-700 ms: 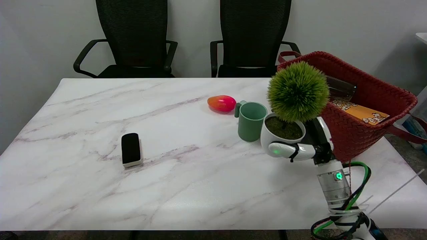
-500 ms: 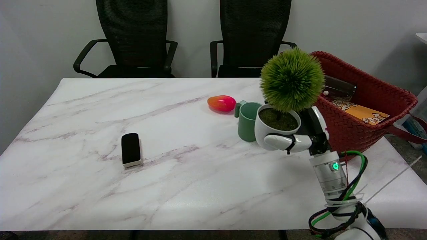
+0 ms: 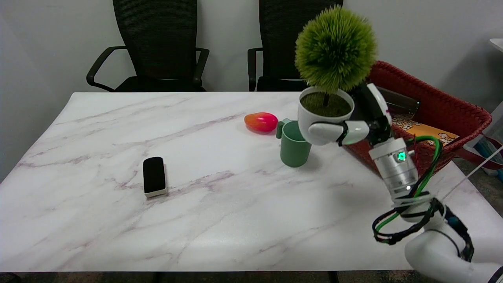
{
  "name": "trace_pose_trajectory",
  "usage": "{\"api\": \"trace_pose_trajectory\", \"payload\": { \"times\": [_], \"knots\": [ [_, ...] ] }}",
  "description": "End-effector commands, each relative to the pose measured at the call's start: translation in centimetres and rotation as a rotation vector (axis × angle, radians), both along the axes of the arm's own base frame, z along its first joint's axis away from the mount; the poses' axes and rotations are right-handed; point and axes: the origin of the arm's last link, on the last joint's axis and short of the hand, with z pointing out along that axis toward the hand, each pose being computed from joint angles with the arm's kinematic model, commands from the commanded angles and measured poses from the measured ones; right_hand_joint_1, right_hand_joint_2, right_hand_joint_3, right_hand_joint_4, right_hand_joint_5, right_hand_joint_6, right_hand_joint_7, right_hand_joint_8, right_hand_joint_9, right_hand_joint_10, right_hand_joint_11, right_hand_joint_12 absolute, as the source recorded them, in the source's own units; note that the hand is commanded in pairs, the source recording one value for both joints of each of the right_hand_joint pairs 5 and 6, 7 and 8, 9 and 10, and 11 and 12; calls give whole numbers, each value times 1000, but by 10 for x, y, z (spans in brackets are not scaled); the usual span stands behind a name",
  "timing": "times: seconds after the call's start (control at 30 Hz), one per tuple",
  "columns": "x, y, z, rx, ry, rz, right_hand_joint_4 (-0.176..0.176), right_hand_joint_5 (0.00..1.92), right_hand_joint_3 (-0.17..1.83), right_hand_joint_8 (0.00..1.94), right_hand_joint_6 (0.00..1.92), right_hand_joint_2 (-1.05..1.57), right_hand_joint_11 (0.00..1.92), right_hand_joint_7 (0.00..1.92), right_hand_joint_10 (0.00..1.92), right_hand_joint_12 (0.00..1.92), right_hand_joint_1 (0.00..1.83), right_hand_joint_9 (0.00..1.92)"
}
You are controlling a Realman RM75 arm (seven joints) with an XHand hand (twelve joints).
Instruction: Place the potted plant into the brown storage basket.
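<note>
Robot hand (image 3: pixel 363 122) gripping potted plant (image 3: pixel 328 78), orange box (image 3: pixel 428 131) print unreadable

Right hand (image 3: pixel 359 125): black-and-white shell, white finger segments over black joints and palm. Behind the hand, a silver ribbed cylindrical wrist (image 3: pixel 394 167) carrying a small lit green ring indicator. Below the wrist, green and black cables (image 3: pixel 408 218) loop loosely around a glossy white arm link (image 3: pixel 436 255) with black banding.
</note>
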Motion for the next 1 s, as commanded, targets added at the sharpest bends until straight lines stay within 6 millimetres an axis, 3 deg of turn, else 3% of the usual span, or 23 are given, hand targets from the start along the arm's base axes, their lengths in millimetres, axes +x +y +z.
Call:
{"api": "trace_pose_trajectory", "payload": {
  "times": [0.03,0.17,0.4,0.53,0.77,1.0],
  "knots": [
    [96,-26,44,-111,153,44,0,401,535,1224,401,1023,1087,1224,1243,1087,1362,1243],
    [108,-30,67,-174,159,36,0,344,536,1204,344,993,1048,1204,1230,1048,1373,1230],
    [114,-24,135,-334,75,6,0,465,507,1163,465,946,991,1163,1196,991,1418,1196],
    [107,-18,172,-396,18,-21,0,515,499,1159,515,944,980,1159,1193,980,1396,1193],
    [98,-10,220,-494,-23,-66,0,546,498,1163,546,941,979,1163,1194,979,1395,1194],
    [70,-1,265,-597,-63,-189,0,556,499,1163,556,940,978,1163,1194,978,1394,1194]
  ]
}}
